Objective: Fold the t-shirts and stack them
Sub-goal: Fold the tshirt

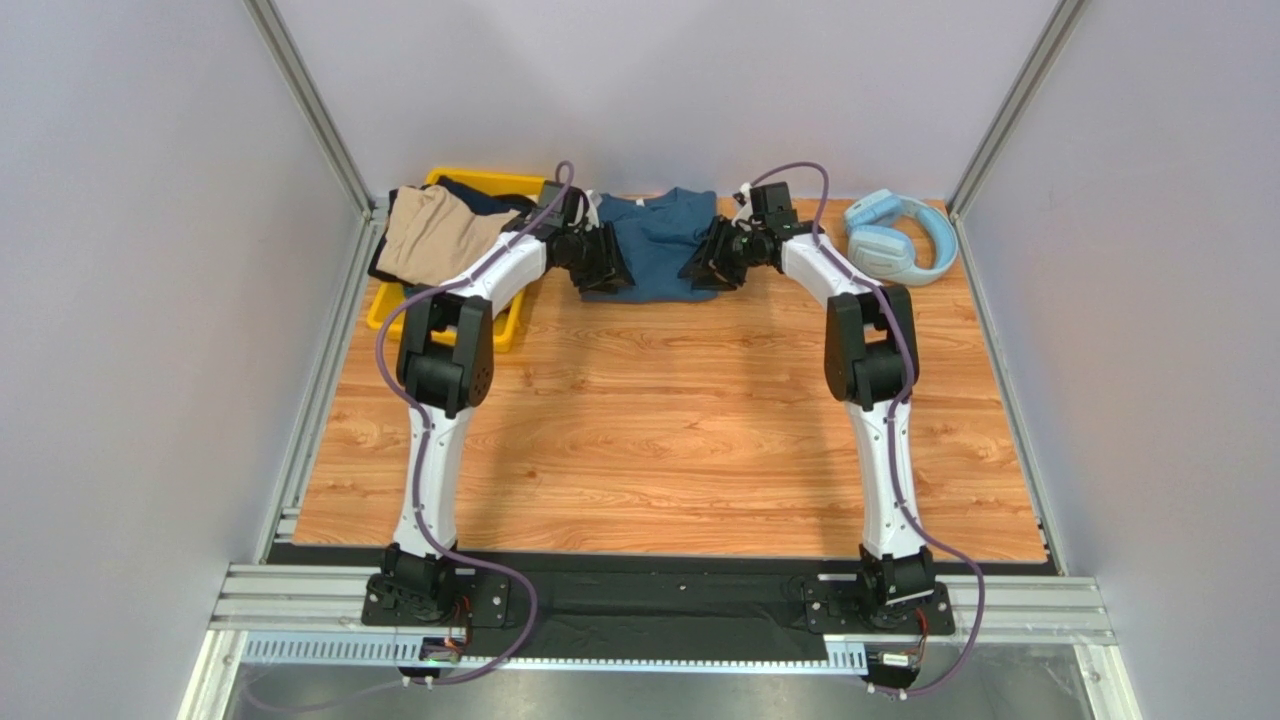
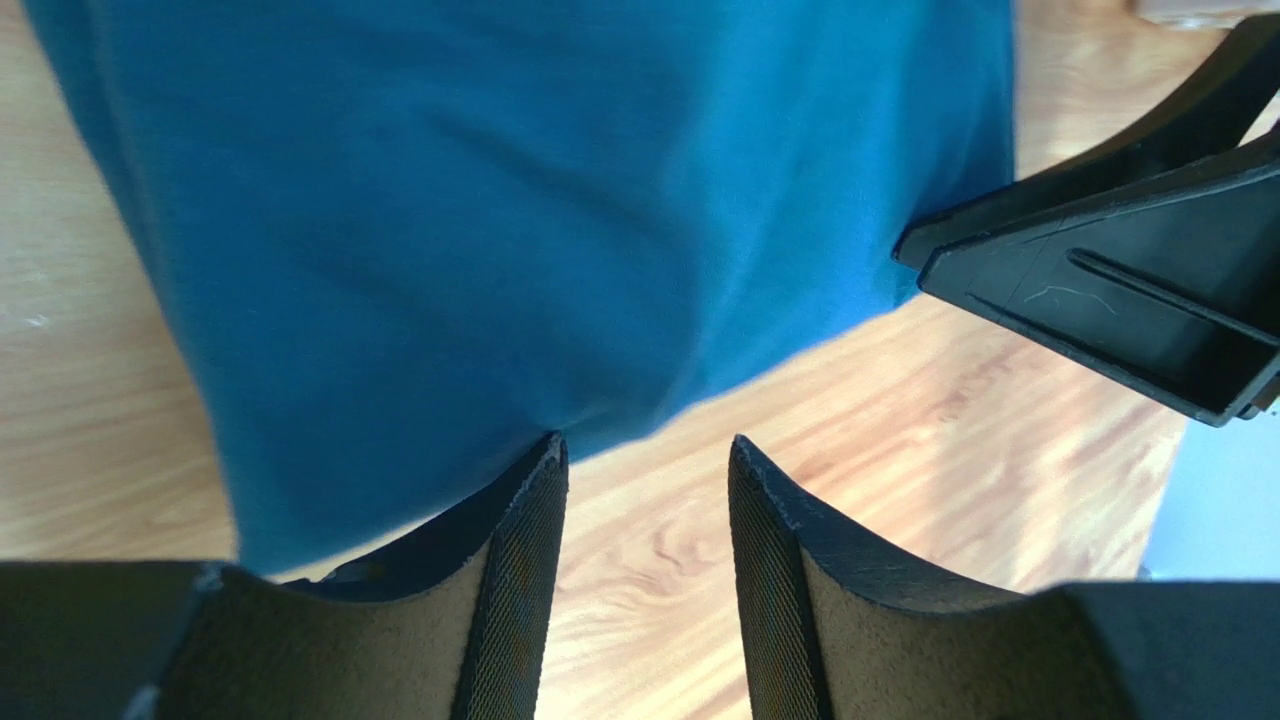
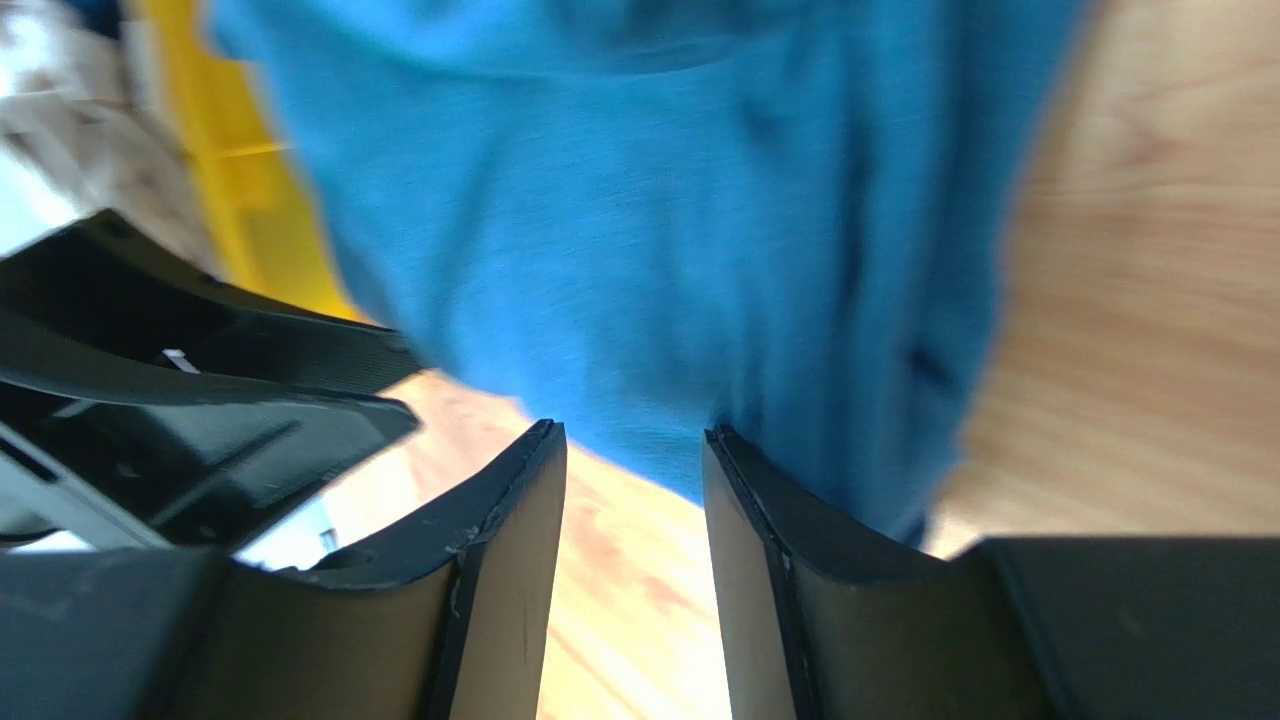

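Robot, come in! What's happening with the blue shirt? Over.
Left hand open, right hand open, both at near corners of the teal t-shirt. Shirt on the table, not gripped. Light-blue headphones off right, clear of it. Over.

The teal t-shirt (image 1: 654, 248) is matt soft cloth, the table (image 1: 661, 435) smooth wood-grain, the yellow bin (image 1: 511, 315) glossy plastic.

teal t-shirt (image 3: 676, 225): blurred, cut off by the right wrist view's top edge
yellow bin (image 1: 489, 182): largely hidden under tan garment (image 1: 436, 233)
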Robot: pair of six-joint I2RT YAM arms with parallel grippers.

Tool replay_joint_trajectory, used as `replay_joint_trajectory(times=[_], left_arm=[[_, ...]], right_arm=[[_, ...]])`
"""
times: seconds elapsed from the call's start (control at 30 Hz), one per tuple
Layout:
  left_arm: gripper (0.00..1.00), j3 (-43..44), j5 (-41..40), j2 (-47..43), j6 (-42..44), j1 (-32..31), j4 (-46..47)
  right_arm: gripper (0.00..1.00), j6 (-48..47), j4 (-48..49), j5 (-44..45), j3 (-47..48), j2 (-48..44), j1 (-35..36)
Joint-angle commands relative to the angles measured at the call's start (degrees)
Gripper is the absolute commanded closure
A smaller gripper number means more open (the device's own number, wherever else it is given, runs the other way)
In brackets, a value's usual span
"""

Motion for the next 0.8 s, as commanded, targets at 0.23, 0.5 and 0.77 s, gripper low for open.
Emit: replay_joint_trajectory(times=[0.23,0.5,0.77], left_arm=[[0.51,1.35,-3.81,2.37,0.7,0.49,0.48],[0.57,3.38,-5.04,6.5,0.52,0.14,-5.85],[0.59,-4.26,-6.8,2.81,-0.01,-0.91,-6.99]], right_arm=[[0.57,-4.7,-4.5,4.81,2.41,3.48,0.01],[0.59,-4.61,-6.53,5.34,2.77,4.1,0.01],[0.63,-5.4,-14.43,8.15,7.07,6.47,0.19]])
